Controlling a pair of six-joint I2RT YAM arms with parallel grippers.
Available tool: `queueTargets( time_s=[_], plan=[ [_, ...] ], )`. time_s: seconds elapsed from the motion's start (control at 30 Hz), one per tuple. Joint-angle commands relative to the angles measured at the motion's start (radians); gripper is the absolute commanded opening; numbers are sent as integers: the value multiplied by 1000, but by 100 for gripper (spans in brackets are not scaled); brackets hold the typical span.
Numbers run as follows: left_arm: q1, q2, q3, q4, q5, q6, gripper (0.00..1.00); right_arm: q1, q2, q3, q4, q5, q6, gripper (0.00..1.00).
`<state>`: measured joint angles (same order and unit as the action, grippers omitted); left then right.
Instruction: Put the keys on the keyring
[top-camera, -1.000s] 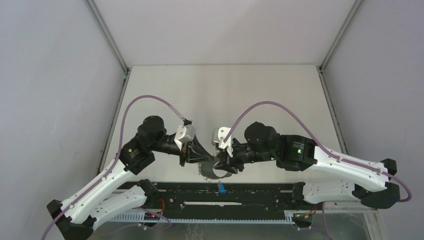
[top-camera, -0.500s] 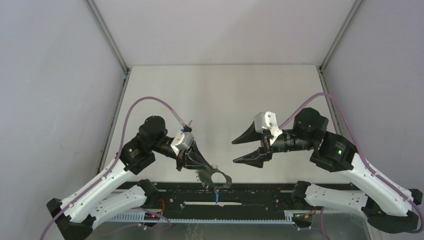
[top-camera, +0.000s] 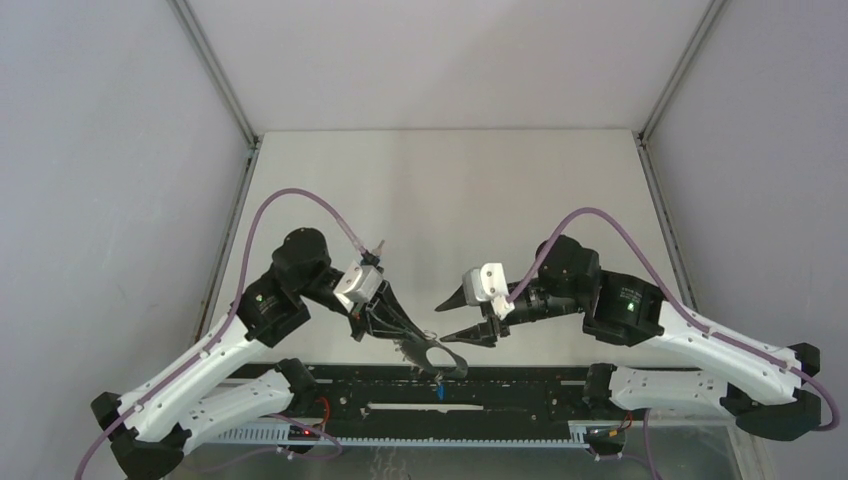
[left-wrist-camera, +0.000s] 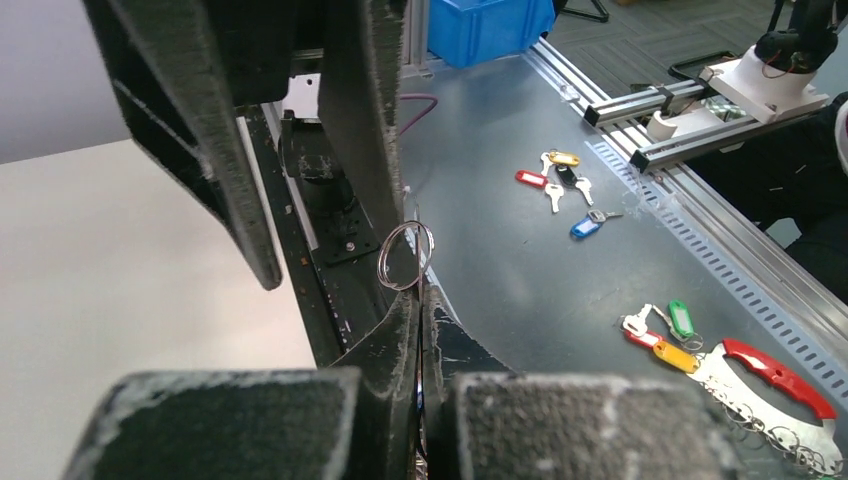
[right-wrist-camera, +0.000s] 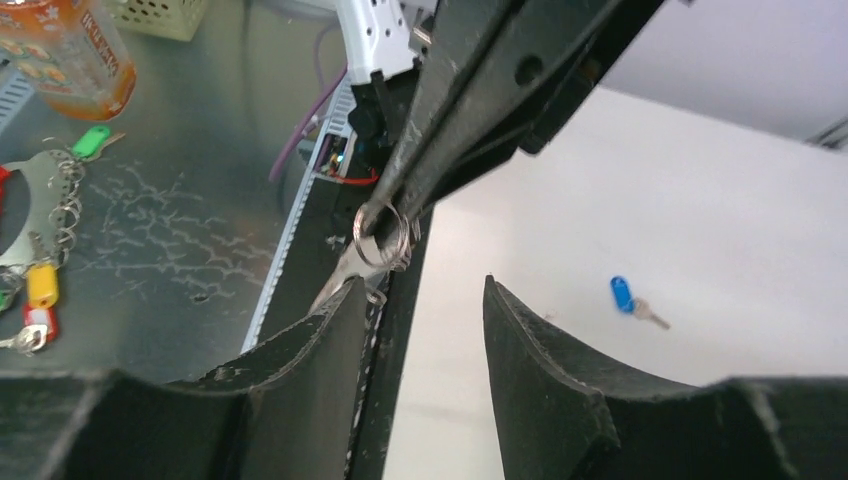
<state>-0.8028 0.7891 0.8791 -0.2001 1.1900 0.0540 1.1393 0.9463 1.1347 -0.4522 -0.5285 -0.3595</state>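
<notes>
left gripper (top-camera: 406, 338) pinched shut on the keyring (top-camera: 440, 358), at the near edge | right gripper (top-camera: 440, 320) half-spread, empty — blue-tagged key (right-wrist-camera: 622, 293) loose on the table (right-wrist-camera: 720, 190) | risk: bumping the wire loop (right-wrist-camera: 382, 236) twists the ring out — thin grip

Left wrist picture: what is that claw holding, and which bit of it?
The left gripper is pinched shut on the keyring, a flat metal plate with a large hole, gripping one edge of its rim. The right gripper is open and holds nothing.
</notes>
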Motion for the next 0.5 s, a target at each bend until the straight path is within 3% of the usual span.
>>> queueTargets(
  time_s=[0.0, 0.27, 0.47],
  plan=[
    [-7, 1, 60, 67, 22, -24, 0, 72, -27, -16, 130, 114, -62, 55],
    [-7, 5, 63, 72, 23, -33, 0, 140, -34, -36, 190, 163, -58, 48],
    [-7, 4, 61, 73, 23, -35, 0, 148, -29, -36, 191, 119, -54, 18]
  ],
)
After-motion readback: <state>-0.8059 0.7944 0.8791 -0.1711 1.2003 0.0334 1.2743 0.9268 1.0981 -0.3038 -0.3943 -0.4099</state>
